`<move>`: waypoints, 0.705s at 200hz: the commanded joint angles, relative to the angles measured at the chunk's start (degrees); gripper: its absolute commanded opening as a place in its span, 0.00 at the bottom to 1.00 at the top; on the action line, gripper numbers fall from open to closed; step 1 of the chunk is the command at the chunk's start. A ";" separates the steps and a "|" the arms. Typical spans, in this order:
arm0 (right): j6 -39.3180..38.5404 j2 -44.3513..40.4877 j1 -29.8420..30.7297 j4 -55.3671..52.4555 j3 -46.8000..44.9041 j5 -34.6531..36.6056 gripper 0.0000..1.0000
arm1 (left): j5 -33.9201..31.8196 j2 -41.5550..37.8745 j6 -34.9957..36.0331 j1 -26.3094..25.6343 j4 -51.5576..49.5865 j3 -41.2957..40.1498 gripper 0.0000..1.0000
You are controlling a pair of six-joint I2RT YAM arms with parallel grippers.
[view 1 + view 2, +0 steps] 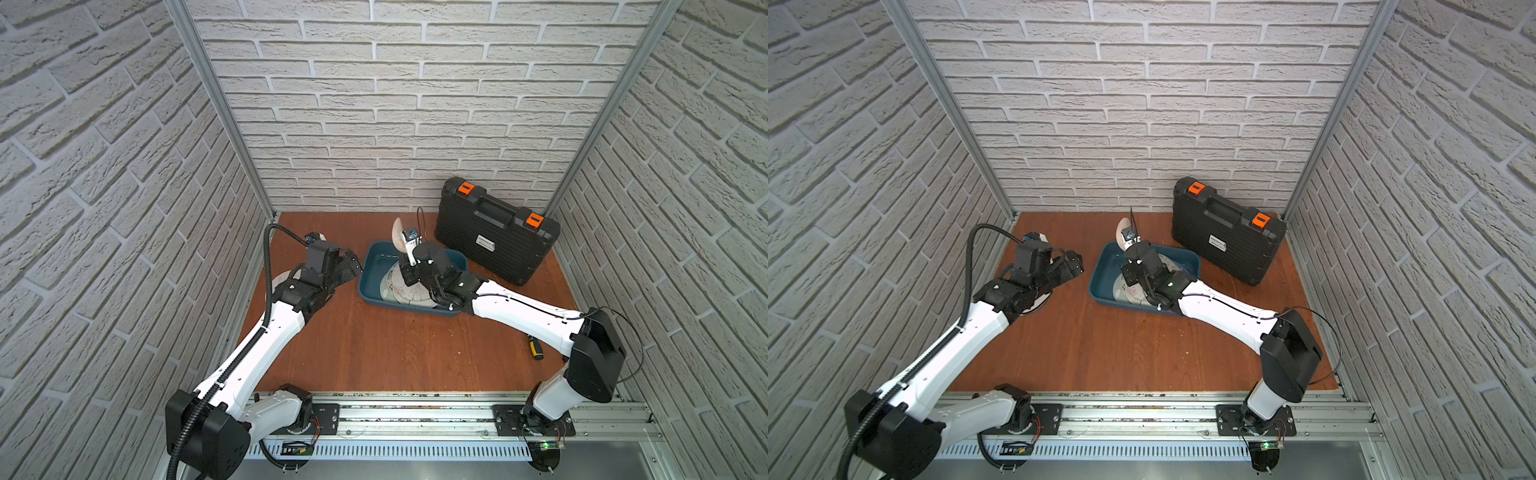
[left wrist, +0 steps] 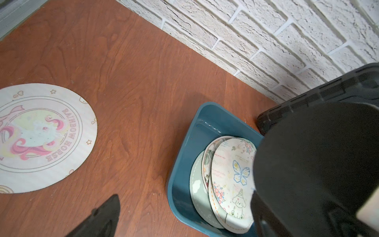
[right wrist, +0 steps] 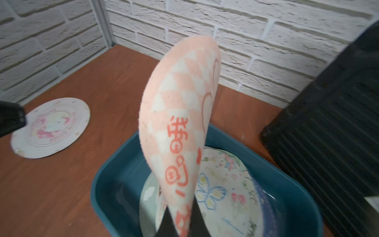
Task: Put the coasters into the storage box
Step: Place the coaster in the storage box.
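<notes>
Right fingers (image 3: 167, 224) pinching coaster (image 3: 180, 123), wooden tabletop (image 1: 395, 345), brickwork (image 1: 395, 104)

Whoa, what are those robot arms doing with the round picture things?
They are tidying coasters into the blue storage box. The right arm has its jaws shut on a pink checked coaster, held upright above the box, where several coasters already lie. The left arm has its jaws open and empty beside the box. A unicorn coaster lies on the table, not yet put away.
</notes>
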 commanded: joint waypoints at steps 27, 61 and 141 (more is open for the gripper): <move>-1.10 -2.43 -4.62 -8.08 -2.67 10.42 0.06 | -4.42 -0.62 1.38 -0.18 -0.56 -1.00 0.98; 0.07 -0.70 -6.57 -13.48 -2.68 19.14 0.06 | -5.10 -0.35 1.91 -0.11 -0.66 -0.92 0.98; 4.44 10.92 -6.94 -17.51 1.78 15.83 0.06 | -5.95 -0.61 2.26 -0.04 -1.13 -1.26 0.98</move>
